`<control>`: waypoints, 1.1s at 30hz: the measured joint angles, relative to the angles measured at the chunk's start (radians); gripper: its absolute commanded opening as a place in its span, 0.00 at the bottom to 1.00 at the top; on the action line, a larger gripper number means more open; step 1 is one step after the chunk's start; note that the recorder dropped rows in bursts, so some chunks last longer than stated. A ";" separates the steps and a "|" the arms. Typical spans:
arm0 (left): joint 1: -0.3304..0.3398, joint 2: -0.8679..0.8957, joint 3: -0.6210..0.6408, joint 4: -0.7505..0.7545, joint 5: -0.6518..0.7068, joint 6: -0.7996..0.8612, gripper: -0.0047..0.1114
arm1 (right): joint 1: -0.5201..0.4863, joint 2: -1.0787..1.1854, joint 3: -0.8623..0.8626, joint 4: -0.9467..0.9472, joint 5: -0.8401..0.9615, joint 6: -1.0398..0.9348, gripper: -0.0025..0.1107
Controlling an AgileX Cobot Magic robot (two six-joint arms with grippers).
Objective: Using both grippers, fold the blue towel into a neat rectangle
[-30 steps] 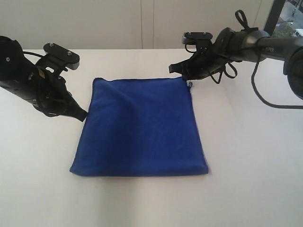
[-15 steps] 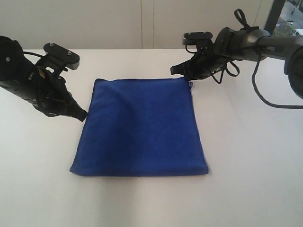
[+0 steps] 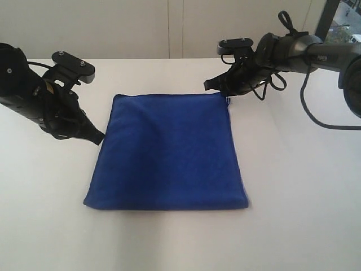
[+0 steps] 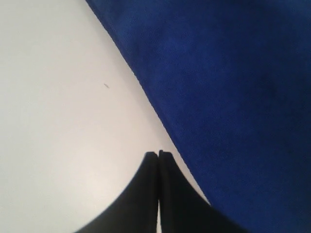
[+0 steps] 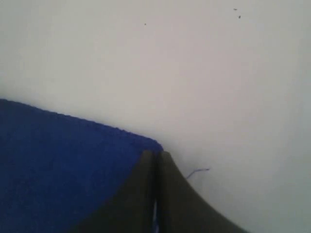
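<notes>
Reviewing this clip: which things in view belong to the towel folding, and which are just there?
Part of the job:
- blue towel
- left gripper
- right gripper

Just there:
- white table
- loose blue thread on the table by the towel's corner
- wall behind

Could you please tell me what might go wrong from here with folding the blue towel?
1. Both sets of jaws are shut: the left gripper sits by the blue towel's left edge, the right gripper at its far right corner. Moving in like that would likely push and bunch the cloth instead of gripping it.
2. The grippers stand at unequal points along the towel, so a lift from there might fold it crooked.
</notes>
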 measured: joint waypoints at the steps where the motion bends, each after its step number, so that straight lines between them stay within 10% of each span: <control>1: 0.000 0.000 0.000 0.000 0.000 0.000 0.04 | 0.000 0.000 0.000 -0.004 0.000 0.000 0.02; 11: 0.000 0.000 0.000 0.000 0.000 0.000 0.04 | 0.000 0.000 0.000 -0.052 -0.004 0.000 0.04; 19: 0.002 0.000 -0.072 0.000 -0.038 -0.030 0.04 | 0.000 -0.033 0.000 -0.058 0.033 0.000 0.34; 28: 0.055 0.171 -0.187 -0.035 -0.111 -0.092 0.04 | 0.002 -0.144 0.000 0.018 0.167 -0.018 0.02; 33: 0.055 0.279 -0.198 -0.073 -0.250 -0.145 0.04 | 0.019 -0.115 0.000 0.047 0.221 -0.033 0.02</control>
